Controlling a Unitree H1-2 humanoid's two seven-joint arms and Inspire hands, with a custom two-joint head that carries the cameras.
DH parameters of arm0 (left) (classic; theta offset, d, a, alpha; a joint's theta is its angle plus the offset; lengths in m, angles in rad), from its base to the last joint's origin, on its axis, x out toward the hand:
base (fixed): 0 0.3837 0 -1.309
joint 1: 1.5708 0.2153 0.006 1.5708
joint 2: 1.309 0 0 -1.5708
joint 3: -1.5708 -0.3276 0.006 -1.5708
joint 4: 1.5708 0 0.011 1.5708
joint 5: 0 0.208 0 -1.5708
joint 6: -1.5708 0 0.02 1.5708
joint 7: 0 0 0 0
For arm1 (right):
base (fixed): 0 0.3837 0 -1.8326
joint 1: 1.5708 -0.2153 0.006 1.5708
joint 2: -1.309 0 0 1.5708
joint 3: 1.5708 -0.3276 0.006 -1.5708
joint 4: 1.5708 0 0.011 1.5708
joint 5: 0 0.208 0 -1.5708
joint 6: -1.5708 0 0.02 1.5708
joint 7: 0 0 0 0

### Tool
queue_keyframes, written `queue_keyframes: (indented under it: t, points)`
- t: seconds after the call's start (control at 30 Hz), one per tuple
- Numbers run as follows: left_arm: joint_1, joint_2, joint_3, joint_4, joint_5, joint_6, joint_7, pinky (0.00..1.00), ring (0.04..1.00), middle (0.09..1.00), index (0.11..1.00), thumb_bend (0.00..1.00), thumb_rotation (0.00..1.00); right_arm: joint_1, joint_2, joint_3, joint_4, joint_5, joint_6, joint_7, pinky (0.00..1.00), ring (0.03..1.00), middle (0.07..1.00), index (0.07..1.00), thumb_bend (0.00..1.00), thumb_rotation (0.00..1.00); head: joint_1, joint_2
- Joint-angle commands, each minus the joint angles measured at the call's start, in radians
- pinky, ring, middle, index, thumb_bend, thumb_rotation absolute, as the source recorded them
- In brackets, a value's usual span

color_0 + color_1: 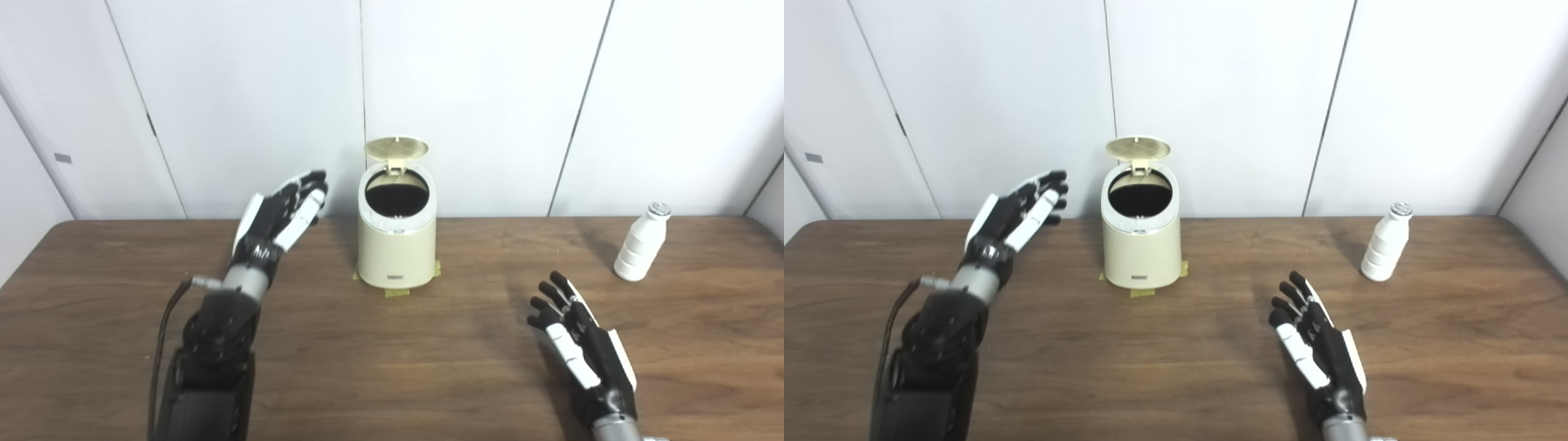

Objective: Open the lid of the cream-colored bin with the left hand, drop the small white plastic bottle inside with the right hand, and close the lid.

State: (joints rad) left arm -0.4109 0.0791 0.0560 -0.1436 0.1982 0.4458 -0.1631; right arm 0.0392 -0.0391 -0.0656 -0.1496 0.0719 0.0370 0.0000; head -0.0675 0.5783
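Bottle (pixel 640 245) upright at table's (pixel 392 367) far right, well apart from my right hand (pixel 582 346), beyond it and to its right. Right hand empty, fingers spread. Bin (pixel 396 245) mid-table, lid (pixel 396 149) up. My left hand (pixel 278 223) raised just left of bin, fingers apart, gripping nothing.

Each hand is black with white panels on the back and fingers, as on the left hand (pixel 278 217) and right hand (pixel 582 343). The wrists are silver metal cylinders. A black cable (pixel 160 343) runs beside the dark left forearm.
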Motion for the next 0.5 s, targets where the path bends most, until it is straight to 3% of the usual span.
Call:
queue_keyframes:
  t: [0.0,0.1,0.23,0.47]
  points:
    - [0.012,0.009,-0.006,-0.061,-0.012,-0.066,0.021,0.81,0.836,0.864,0.889,0.38,0.76,-0.019,-0.011,-0.013,-0.046,0.002,-0.007,-0.003,0.77,0.850,0.895,0.903,0.53,0.48,0.000,0.001]
    - [0.077,0.011,-0.012,-0.080,-0.017,-0.096,0.035,0.81,0.843,0.873,0.898,0.34,0.76,-0.021,-0.015,-0.027,-0.042,0.009,-0.016,-0.008,0.79,0.853,0.894,0.905,0.53,0.39,-0.002,0.001]
    - [0.155,0.010,-0.015,-0.099,-0.015,-0.140,0.057,0.80,0.845,0.873,0.908,0.33,0.77,-0.028,-0.026,-0.053,-0.017,0.027,-0.048,-0.008,0.77,0.852,0.897,0.903,0.63,0.39,-0.013,0.002]
    - [0.234,0.009,-0.012,-0.103,-0.047,-0.188,0.073,0.82,0.848,0.876,0.909,0.31,0.79,-0.064,-0.072,-0.110,0.037,0.007,-0.113,-0.029,0.77,0.859,0.905,0.898,0.69,0.33,-0.053,0.009]
